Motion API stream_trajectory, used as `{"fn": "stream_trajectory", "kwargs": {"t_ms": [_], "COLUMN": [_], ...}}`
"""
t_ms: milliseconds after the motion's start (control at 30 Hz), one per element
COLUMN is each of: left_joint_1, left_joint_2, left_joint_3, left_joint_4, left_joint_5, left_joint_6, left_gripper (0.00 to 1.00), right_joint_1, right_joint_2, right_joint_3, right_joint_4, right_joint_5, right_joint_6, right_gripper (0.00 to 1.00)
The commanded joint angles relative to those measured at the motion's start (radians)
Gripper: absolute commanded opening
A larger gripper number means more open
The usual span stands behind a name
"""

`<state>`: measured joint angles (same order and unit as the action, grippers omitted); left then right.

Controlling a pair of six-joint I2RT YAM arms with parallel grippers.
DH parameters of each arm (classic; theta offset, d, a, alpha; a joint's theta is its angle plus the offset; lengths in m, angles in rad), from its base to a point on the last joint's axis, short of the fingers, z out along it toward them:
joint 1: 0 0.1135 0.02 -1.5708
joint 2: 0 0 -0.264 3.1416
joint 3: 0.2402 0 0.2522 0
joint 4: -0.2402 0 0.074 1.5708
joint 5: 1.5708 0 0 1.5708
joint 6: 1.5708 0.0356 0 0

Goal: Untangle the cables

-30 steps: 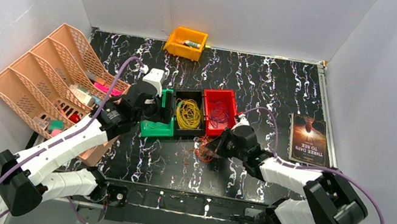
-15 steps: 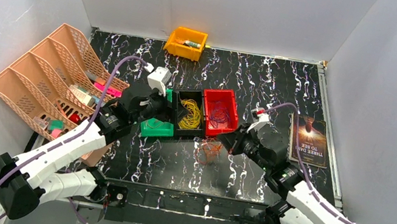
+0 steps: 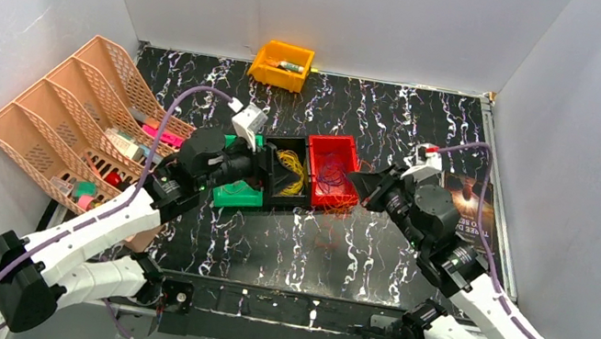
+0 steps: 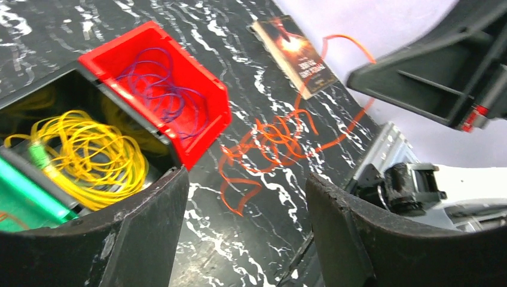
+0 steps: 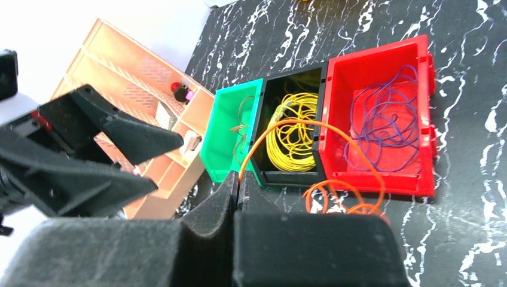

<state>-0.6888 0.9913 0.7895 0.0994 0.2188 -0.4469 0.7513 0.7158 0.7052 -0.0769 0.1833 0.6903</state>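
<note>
Right pincer (image 5: pixel 238 179) is pressed shut on the orange cable (image 4: pixel 276 133), its tangle hanging in the air just beside the red bin (image 4: pixel 206 119). Left pincer (image 4: pixel 242 188) hovers spread above. Best approach: lift slowly so the loops shake free; a yank would probably tighten knots.

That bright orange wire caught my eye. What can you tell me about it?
The orange cable is a thin, flexible wire. Most of it hangs in loose tangled loops above the black marbled table, beside the red bin. One strand rises off the tangle, pinched in the shut right end effector.
</note>
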Motion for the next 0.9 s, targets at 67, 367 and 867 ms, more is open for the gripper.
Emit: {"fn": "stream_trajectory", "kwargs": {"t_ms": [67, 367, 867], "left_joint_1": [-0.127, -0.225, -0.272], "left_joint_2": [0.05, 0.134, 0.302], "left_joint_3": [0.049, 0.051, 0.121], "left_joint_4": [0.101, 0.218, 0.274], "left_joint_5": [0.044, 0.036, -0.016], "left_joint_6": [0.054, 0.078, 0.091], "left_gripper": [0.69, 0.67, 0.5], "right_joint_1": [0.002, 0.003, 0.002], "right_joint_2": [0.075, 0.132, 0.147], "right_joint_3": [0.097, 0.131, 0.144], "right_joint_4": [-0.032, -0.007, 0.013], "right_joint_5": [-0.015, -0.118, -0.207], "right_joint_6": [0.149, 0.237, 0.257], "right_gripper": [0.0, 0.0, 0.0]}}
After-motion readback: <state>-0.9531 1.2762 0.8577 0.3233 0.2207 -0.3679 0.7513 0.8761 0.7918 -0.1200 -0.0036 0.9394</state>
